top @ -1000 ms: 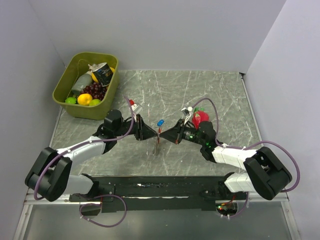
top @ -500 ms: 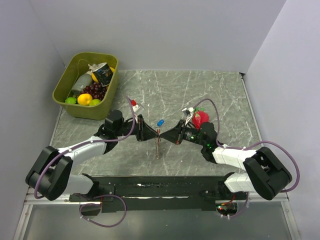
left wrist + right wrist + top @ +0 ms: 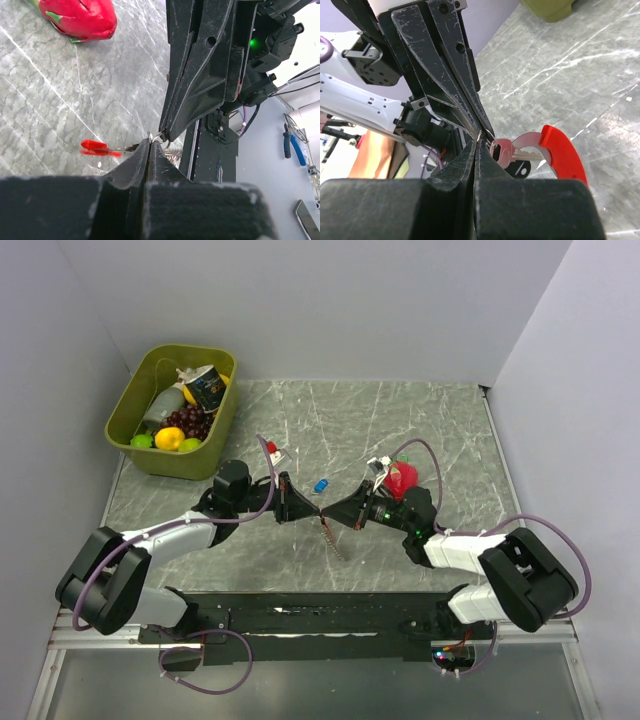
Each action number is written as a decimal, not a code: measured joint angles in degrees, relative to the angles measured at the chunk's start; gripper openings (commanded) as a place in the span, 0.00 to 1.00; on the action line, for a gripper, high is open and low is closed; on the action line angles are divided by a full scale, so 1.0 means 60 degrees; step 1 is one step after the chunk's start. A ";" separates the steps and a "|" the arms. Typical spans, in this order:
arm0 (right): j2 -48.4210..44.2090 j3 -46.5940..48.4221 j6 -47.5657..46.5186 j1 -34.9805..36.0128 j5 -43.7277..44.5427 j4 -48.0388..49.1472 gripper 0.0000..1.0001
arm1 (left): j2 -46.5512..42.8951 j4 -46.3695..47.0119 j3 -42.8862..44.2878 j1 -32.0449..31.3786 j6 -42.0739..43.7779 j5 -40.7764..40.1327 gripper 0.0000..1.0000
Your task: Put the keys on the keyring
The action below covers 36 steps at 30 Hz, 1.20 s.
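Note:
My left gripper [image 3: 314,508] and right gripper [image 3: 328,513] meet tip to tip over the middle of the table. Both are shut on a thin silver ring of the keyring [image 3: 333,538], which hangs below them and slants to the right. In the left wrist view the jaws [image 3: 150,141] pinch the ring, with the red clip [image 3: 100,148] below. In the right wrist view the jaws [image 3: 478,140] pinch the same ring beside a pink-headed key [image 3: 501,150] and the red clip [image 3: 563,155]. The blue-headed key [image 3: 321,484] lies on the table just behind the grippers.
A green bin [image 3: 170,462] with toy fruit and a can stands at the back left. A red toy fruit with a green top [image 3: 402,478] lies behind the right arm and shows in the left wrist view [image 3: 80,20].
Both grippers have barely moved, still tip to tip. The hanging keyring has swung from straight down to slanting right.

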 measured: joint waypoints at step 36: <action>-0.2299 -0.0040 -0.1497 -0.0120 0.0270 -0.2073 0.82 | -0.0951 -0.6517 0.3238 -0.1690 0.3049 -0.3843 0.01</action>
